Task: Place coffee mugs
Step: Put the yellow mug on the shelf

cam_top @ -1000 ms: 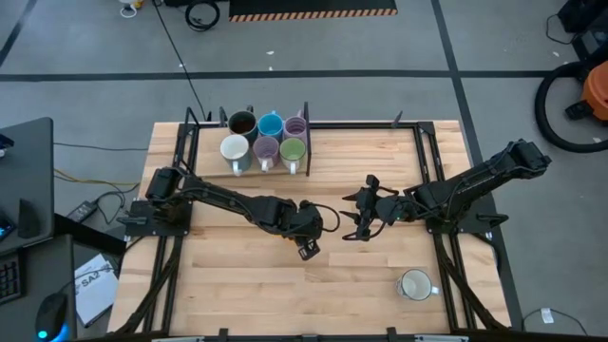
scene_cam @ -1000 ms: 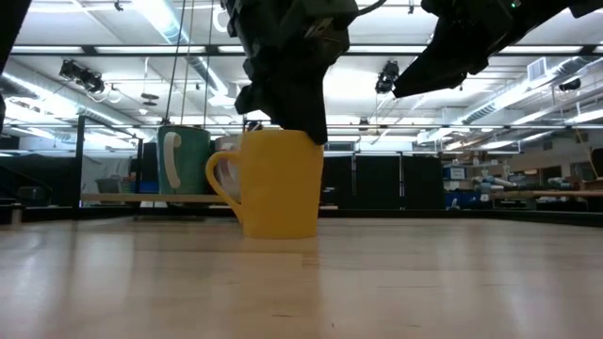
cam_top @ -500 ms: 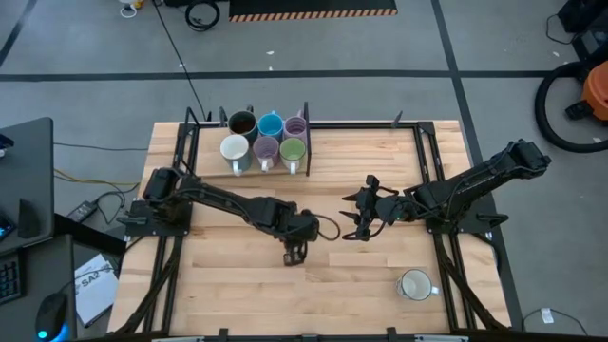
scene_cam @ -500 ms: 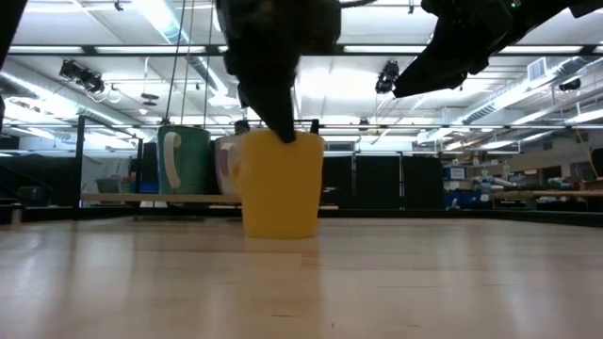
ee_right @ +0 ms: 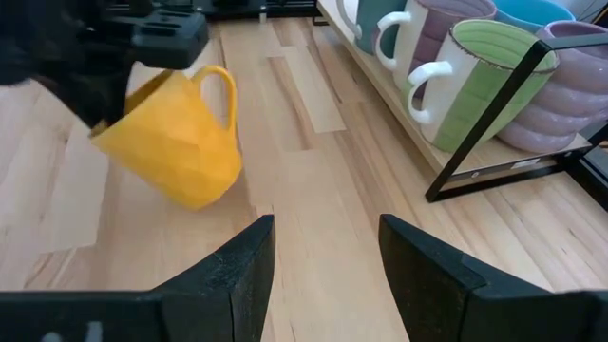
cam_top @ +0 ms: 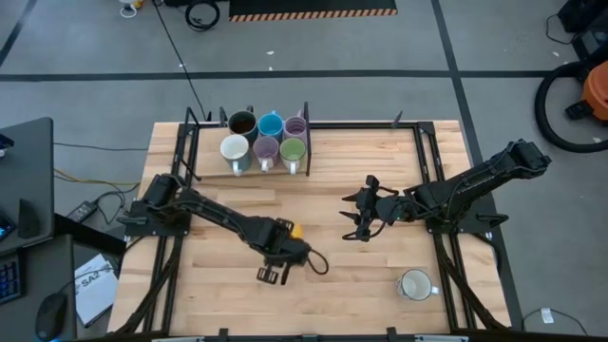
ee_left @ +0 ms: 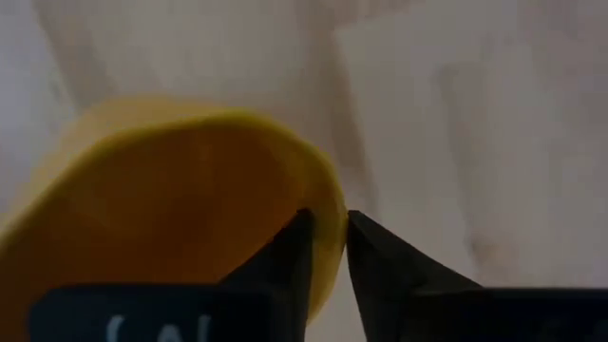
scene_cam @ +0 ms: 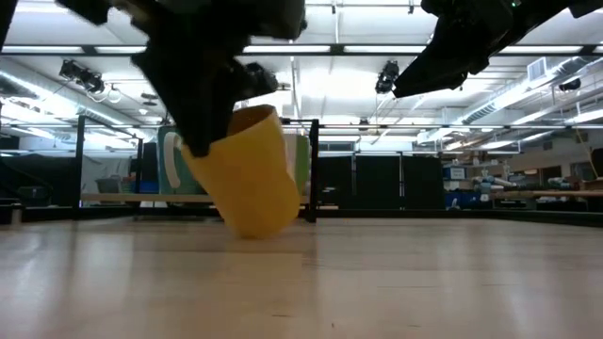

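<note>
Left wrist view: the orange mug [ee_left: 180, 204] fills the lower left of the picture, and the left gripper [ee_left: 323, 252] has its two dark fingers pinched on the mug's rim, one inside the wall and one outside.
Orange mug position: low view shows it [scene_cam: 247, 169] tilted, its base lifted on one side, low over the table [scene_cam: 377, 282]; whether the lowest edge touches the wood cannot be told.
Orange mug from above: only a small patch of it [cam_top: 295, 229] shows beside the left arm's wrist, near the table's middle, slightly toward the near edge.
Left gripper: clenched on the orange mug's rim [cam_top: 271, 274].
Right gripper: fingers about half open, holding nothing [cam_top: 353, 220]; it hangs above the table right of centre, well apart from the orange mug.
Rack group: five mugs stand together at the far edge, dark brown [cam_top: 242, 123], blue [cam_top: 271, 124], two lilac [cam_top: 296, 126] [cam_top: 266, 148], green [cam_top: 293, 150], with a white one [cam_top: 235, 149] beside them.
Second white mug: alone [cam_top: 415, 284] near the right front corner.
</note>
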Motion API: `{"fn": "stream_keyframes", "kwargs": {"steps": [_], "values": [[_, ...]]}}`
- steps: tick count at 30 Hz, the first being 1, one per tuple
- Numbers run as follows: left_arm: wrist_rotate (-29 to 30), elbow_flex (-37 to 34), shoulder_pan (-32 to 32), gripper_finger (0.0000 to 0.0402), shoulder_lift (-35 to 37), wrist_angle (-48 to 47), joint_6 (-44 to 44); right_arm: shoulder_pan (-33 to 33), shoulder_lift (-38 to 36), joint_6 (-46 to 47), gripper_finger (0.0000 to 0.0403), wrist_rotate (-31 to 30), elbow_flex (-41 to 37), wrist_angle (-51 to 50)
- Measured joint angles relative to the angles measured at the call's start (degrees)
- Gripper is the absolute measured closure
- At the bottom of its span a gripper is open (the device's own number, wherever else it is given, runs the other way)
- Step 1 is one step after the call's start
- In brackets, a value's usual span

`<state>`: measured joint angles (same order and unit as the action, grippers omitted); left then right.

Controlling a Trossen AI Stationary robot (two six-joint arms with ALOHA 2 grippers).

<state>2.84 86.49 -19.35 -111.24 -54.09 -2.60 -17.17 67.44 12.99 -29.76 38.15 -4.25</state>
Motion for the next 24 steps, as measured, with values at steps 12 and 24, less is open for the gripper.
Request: {"fn": "stream_keyframes", "kwargs": {"steps": [12, 24], "values": [[6.52, 1.29, 2.57, 0.0379, 0.58, 1.56, 6.18, -0.03, 0.00, -0.55, 0.0208, 0.90, 0.00, 1.66], [1.30, 4.47, 4.24, 0.0381, 0.44, -6.03, 15.49, -0.51, 0.00, -0.52, 0.0208, 1.36, 0.00, 1.64]]}}
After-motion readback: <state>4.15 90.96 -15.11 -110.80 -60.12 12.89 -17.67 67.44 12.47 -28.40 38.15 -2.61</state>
